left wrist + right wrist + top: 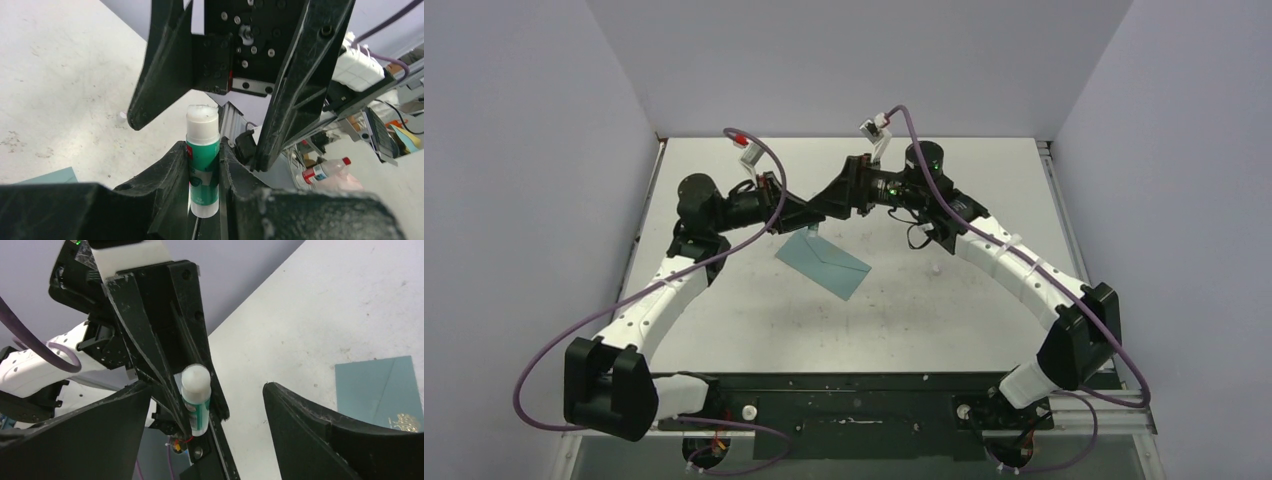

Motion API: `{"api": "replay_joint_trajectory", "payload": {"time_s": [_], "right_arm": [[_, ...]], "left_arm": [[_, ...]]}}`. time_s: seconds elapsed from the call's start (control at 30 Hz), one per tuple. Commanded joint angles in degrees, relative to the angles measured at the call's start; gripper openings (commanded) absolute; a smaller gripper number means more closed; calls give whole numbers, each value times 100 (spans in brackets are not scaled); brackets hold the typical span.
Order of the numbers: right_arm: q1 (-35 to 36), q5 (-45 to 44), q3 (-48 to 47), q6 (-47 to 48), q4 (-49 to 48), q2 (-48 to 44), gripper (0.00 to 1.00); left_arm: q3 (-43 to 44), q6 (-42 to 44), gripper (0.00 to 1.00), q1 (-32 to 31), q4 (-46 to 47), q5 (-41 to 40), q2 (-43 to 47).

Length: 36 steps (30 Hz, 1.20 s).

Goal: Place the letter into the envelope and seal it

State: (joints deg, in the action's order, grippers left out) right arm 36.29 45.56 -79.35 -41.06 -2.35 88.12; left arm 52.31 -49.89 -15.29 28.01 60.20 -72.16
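Here, left jaws clamped on glue stick [202, 165], right jaws spread wide, envelope [824, 265] nearby.

Arms reach inward, wrists meeting. Left gripper [204, 156] pinches glue stick [202, 175]; right gripper [206, 389] spread wide, facing it.

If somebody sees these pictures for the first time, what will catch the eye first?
Above the far middle of the table, the left end effector is shut on a white-and-green glue stick. The open right end effector faces it, with its fingers on either side of the stick's top. A teal envelope lies flat on the table close by.
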Motion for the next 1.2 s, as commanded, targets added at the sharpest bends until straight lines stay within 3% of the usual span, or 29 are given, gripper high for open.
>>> {"api": "replay_joint_trajectory", "payload": {"time_s": [0.0, 0.17, 0.33, 0.43, 0.67, 0.73, 0.87, 0.97, 1.03, 1.17], "right_arm": [[-32, -847, 493, 27, -525, -725, 89], [-35, -1478, 1592, -638, -1821, -1296, 95], [126, -1278, 2056, -1563, -3224, -1125, 90], [308, -1184, 1961, -1840, -3622, -806, 80], [442, -867, 1795, -2676, -4896, -262, 41], [451, -892, 1793, -2703, -4949, -224, 36], [435, -940, 1782, -2710, -4933, -183, 38], [431, -939, 1721, -2701, -4893, -123, 52], [436, -948, 1675, -2666, -4841, -76, 56], [431, -918, 1571, -2608, -4738, -7, 41]], "left_arm": [[-30, -23, 0, -30, 367, -738, 301], [-414, -813, 0, -49, 1352, -1795, 521], [-532, -1530, 0, -140, 1708, -2616, 596], [-484, -1844, 0, -158, 1740, -2757, 587], [-457, -2061, 0, -194, 1782, -2841, 614], [-529, -2051, 0, -194, 1806, -2888, 649], [-601, -2059, 0, -194, 1845, -2865, 682], [-630, -2060, 0, -194, 1837, -2878, 717], [-635, -2075, 0, -194, 1830, -2896, 722], [-635, -2092, 0, -202, 1830, -2913, 713]]}}
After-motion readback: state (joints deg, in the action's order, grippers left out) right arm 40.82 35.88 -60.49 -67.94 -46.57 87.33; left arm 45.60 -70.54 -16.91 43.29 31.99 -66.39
